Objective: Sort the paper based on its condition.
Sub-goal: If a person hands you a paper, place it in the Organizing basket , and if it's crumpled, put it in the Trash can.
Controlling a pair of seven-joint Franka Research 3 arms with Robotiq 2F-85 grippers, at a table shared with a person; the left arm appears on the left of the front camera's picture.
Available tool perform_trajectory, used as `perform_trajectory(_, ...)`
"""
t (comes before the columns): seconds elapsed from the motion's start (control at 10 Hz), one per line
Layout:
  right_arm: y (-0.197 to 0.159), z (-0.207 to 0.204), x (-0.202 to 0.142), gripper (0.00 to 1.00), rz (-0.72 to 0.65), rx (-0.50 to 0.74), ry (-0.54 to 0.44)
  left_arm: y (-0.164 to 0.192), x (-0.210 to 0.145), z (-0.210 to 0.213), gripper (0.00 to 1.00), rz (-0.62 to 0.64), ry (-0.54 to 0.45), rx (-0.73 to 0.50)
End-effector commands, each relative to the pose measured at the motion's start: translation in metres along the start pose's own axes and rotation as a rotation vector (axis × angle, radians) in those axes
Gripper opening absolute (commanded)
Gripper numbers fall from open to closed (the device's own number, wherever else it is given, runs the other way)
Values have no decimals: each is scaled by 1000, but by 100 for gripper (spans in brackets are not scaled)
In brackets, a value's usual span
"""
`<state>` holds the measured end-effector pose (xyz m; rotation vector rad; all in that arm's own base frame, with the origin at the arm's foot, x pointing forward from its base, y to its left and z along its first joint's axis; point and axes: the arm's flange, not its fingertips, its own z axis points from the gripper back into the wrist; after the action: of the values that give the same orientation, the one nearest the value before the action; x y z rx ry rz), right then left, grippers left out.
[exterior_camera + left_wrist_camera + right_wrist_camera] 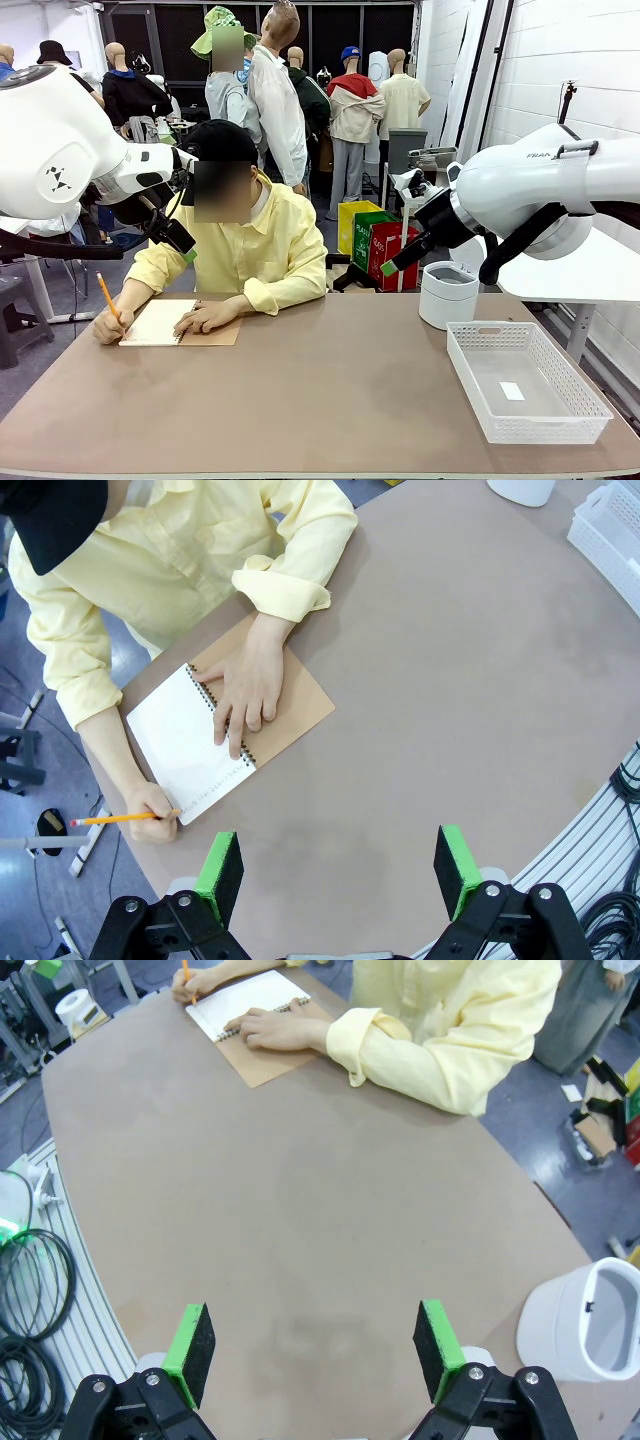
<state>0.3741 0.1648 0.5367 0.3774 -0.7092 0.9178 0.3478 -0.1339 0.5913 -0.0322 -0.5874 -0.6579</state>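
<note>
Front view places the paper (155, 322), an open notebook (215, 334) page, held flat by the person's hand (207, 318) at the worktop's (330, 400) far left; judged light, limp, crease-prone, best pinched at a free edge; left tool (338, 858) and right tool (312, 1338) stand apart, empty.

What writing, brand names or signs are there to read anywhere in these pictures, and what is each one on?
"FRAN": the start of a brand name on the right arm; the rest is hidden.
Coloured bags behind the person: printed, but too blurred to read.
Notebook: a pencilled line along the page edge, too small to read.
Label in the white basket: too small to tell whether it bears text.
</note>
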Motion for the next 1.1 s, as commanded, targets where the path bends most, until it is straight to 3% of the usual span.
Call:
perform_trajectory(0.0,-1,0,-1,100,1,13,-1,1,0,0,100,5,3,4)
perform_trajectory(1.0,-1,0,-1,100,1,13,-1,1,0,0,100,5,3,4)
